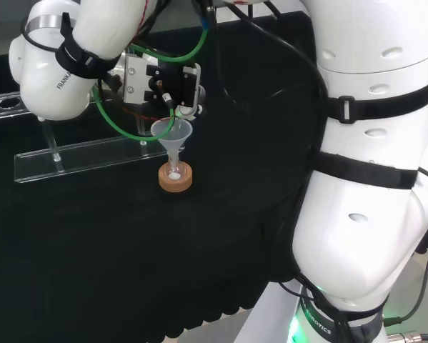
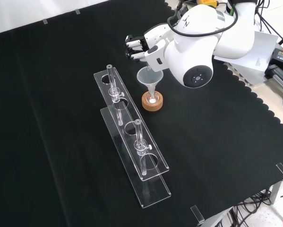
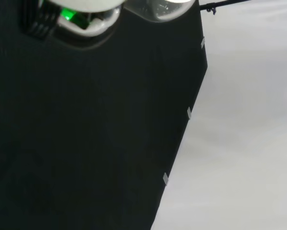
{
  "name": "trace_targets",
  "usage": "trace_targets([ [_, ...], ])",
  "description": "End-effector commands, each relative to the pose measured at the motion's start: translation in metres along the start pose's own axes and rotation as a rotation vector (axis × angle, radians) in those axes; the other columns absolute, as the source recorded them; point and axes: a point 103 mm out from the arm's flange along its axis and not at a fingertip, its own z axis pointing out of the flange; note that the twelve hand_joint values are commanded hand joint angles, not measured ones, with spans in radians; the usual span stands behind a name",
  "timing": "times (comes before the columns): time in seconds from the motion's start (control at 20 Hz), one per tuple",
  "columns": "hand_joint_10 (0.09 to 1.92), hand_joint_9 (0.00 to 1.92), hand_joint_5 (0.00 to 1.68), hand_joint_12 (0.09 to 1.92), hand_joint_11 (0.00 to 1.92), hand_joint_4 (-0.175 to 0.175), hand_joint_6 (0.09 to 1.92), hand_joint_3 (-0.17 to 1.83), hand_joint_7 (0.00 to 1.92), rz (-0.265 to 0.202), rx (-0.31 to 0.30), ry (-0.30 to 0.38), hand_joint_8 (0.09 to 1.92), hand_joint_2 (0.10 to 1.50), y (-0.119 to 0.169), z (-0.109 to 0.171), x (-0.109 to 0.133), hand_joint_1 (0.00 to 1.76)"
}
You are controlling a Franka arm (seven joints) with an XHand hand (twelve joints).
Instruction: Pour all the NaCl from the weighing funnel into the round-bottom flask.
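In the front view, nearest the camera, a clear two-tier rack is seen standing on the black-covered table [image 2: 47,142], carrying two upright glass tubes. Beyond them, a cork ring [image 2: 152,101] is set on the cloth, and a small round-bottom flask [image 2: 152,98] is seated in it, a little white material being visible at its bottom. A clear funnel [image 2: 150,78] is stood with its stem in the flask's neck, its wide mouth upward.

Just above and behind the funnel's rim the hand [image 2: 141,47] is held, partly covered by the arm's large white link [image 2: 195,56]. Its dark fingers [image 2: 132,48] are seen curled at the far-left side of the funnel in that view. Whether anything is pinched between them cannot be told; no weighing vessel can be made out plainly.

In the head view the hand [image 1: 163,82] is placed directly over the funnel [image 1: 172,136], the fingers close above its rim, with the flask [image 1: 175,171] and cork ring [image 1: 175,179] below. Contact between fingers and funnel cannot be determined.
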Motion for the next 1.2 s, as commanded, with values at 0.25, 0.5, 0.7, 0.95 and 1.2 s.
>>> trace_targets([
  [0.25,0.35,0.86,1.32,1.17,0.62,0.175,0.54,0.54,0.55,-0.021,-0.010,0.104,0.63,0.70,0.002,0.005,-0.005,1.12],
  [0.5,0.35,0.86,1.32,1.17,0.62,0.175,0.54,0.54,0.55,-0.033,-0.035,0.170,0.63,0.70,0.003,0.005,-0.009,1.12],
  [0.7,0.35,0.86,1.32,1.18,0.62,0.175,0.55,0.54,0.55,-0.046,-0.064,0.211,0.63,0.70,0.005,0.011,-0.012,1.12],
  [0.95,0.35,0.86,1.32,1.18,0.62,0.175,0.55,0.54,0.55,-0.051,-0.073,0.259,0.63,0.70,0.009,0.025,-0.015,1.12],
  [1.2,0.36,0.87,1.31,1.18,0.64,0.175,0.55,0.54,0.55,-0.048,-0.094,0.370,0.64,0.70,0.012,0.036,-0.022,1.12],
])
